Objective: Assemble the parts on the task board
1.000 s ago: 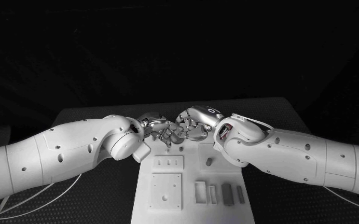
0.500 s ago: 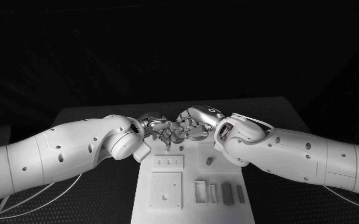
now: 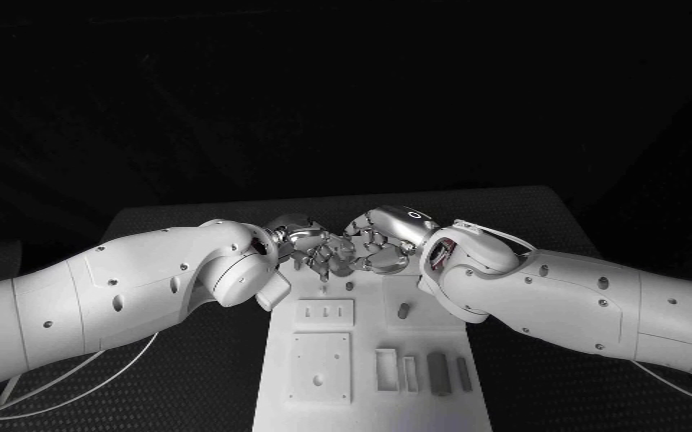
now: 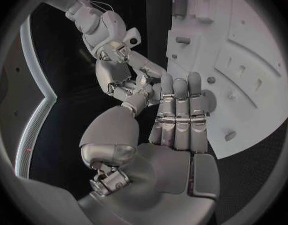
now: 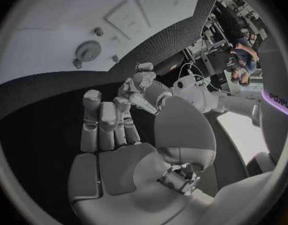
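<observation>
Both hands meet fingertip-to-fingertip over board's (image 3: 368, 372) far end, left hand (image 3: 307, 242) & right hand (image 3: 382, 239) fingers bent, close together, nothing visibly held; gear (image 5: 88, 50) lies on board just beyond, roughly equidistant I'd judge.

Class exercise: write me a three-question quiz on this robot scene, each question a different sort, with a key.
1. True or false: the left hand and right hand are far apart.
2. Where are the hands? A) over the board's far end B) over its near end
3. Fill in: in the right wrist view, a round toothed ____ lies on the board.

Key: 1 false; 2 A; 3 gear.
</observation>
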`<state>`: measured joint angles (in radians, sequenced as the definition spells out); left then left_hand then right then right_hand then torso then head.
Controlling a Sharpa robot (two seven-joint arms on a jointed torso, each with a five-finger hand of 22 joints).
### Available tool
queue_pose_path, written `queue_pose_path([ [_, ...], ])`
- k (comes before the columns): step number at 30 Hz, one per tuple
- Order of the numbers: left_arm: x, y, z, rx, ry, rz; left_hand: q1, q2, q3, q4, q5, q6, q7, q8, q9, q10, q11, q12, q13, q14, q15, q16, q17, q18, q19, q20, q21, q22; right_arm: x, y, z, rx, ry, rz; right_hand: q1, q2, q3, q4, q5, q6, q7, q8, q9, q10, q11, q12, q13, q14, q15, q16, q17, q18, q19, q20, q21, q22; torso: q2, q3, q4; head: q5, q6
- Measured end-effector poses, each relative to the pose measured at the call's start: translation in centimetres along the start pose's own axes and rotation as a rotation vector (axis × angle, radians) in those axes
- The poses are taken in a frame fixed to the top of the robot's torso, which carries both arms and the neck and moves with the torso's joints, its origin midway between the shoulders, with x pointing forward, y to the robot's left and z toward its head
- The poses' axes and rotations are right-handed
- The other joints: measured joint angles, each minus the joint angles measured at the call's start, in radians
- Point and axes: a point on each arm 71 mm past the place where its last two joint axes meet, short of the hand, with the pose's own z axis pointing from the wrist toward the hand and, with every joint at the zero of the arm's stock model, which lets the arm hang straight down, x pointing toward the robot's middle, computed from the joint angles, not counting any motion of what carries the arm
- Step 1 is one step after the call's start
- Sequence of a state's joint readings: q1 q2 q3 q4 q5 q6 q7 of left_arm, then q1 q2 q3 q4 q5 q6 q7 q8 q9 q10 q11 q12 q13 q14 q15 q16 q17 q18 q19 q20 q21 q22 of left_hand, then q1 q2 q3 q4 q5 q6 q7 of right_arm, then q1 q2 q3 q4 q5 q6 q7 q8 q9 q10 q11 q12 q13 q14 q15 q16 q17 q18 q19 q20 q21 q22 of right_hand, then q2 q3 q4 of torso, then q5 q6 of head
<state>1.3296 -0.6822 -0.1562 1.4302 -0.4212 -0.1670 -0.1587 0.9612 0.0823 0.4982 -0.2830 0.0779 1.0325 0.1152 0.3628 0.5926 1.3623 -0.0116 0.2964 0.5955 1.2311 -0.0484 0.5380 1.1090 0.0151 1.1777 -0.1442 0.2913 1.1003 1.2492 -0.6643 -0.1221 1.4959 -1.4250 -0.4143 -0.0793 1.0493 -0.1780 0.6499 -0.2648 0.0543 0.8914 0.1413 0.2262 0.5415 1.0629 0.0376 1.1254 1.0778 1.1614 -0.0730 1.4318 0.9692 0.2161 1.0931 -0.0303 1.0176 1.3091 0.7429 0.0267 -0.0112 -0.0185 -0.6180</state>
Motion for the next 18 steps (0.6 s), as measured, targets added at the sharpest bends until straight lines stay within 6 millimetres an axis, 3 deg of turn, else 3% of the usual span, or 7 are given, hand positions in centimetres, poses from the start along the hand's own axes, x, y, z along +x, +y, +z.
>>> queue_pose_path([
  [7, -0.5, 0.2, -0.1, -0.002, -0.007, 0.006, 0.001, 0.001, 0.000, 0.000, -0.002, 0.000, 0.000, 0.000, 0.001, -0.001, -0.001, 0.004, 0.003, 0.000, 0.000, 0.004, 0.000, 0.000, 0.000, 0.000, 0.000, 0.004, -0.3, -1.0, -0.9, 0.011, -0.004, 0.027, 0.004, -0.004, -0.003, 0.003, 0.000, -0.008, 0.004, -0.005, -0.001, -0.011, 0.004, -0.004, -0.001, -0.006, 0.006, 0.000, 0.000, 0.000, -0.005, 0.005, -0.006, 0.000, 0.000, 0.0007, 0.0000, 0.002, 0.001],
  [18, -1.8, 1.1, -0.4, -0.031, -0.001, 0.071, -0.003, 0.005, 0.000, 0.000, -0.002, -0.002, -0.002, 0.001, 0.015, -0.004, -0.004, 0.016, 0.013, 0.000, 0.000, 0.015, 0.001, 0.000, 0.002, -0.002, 0.004, 0.016, -2.2, -5.0, -2.0, 0.106, -0.059, 0.056, 0.004, -0.004, -0.006, 0.006, 0.000, -0.014, 0.003, -0.005, -0.002, -0.014, 0.007, -0.004, -0.001, -0.009, 0.009, 0.000, 0.000, 0.000, -0.006, 0.006, -0.006, 0.000, 0.000, 0.0007, 0.0000, 0.009, -0.003],
])
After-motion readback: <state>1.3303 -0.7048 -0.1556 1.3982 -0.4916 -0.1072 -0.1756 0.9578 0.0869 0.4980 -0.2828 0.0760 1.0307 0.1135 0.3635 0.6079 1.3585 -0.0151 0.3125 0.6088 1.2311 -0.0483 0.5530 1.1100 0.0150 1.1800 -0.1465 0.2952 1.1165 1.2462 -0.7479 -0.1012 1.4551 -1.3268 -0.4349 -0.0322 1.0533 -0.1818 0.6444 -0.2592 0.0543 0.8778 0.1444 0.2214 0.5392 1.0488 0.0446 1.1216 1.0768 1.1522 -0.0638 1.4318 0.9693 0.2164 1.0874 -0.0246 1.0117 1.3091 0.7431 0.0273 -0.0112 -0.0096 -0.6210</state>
